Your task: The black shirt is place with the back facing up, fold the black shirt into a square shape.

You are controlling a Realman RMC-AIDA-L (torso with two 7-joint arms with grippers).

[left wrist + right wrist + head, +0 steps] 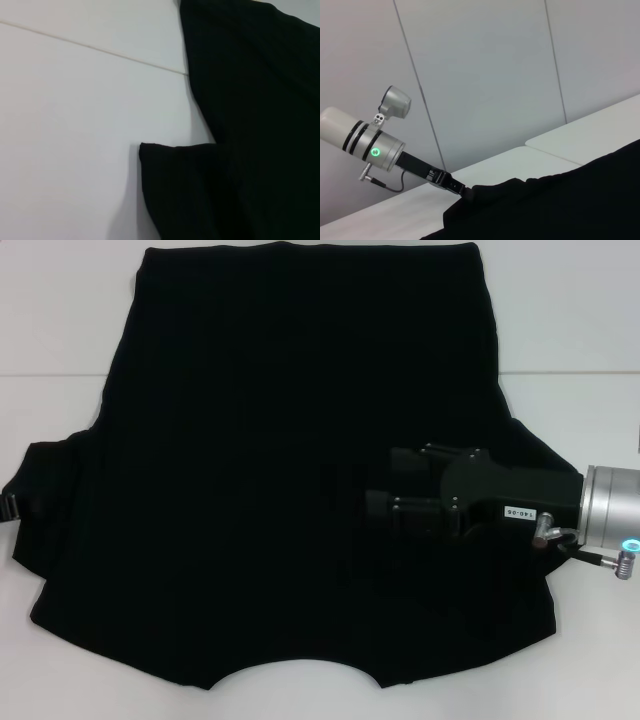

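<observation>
On white table (60,330), black shirt (250,470) spread flat, right gripper (375,490) over it, jaws unclear, left gripper (462,191) at sleeve edge.

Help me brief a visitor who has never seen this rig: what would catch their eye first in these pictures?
First, the black shirt, spread flat over most of the white table, collar edge nearest the robot. Next, the right gripper, reaching in from the right over the shirt's right half. Last, the left gripper at the tip of the left sleeve; the right wrist view shows it best.
</observation>
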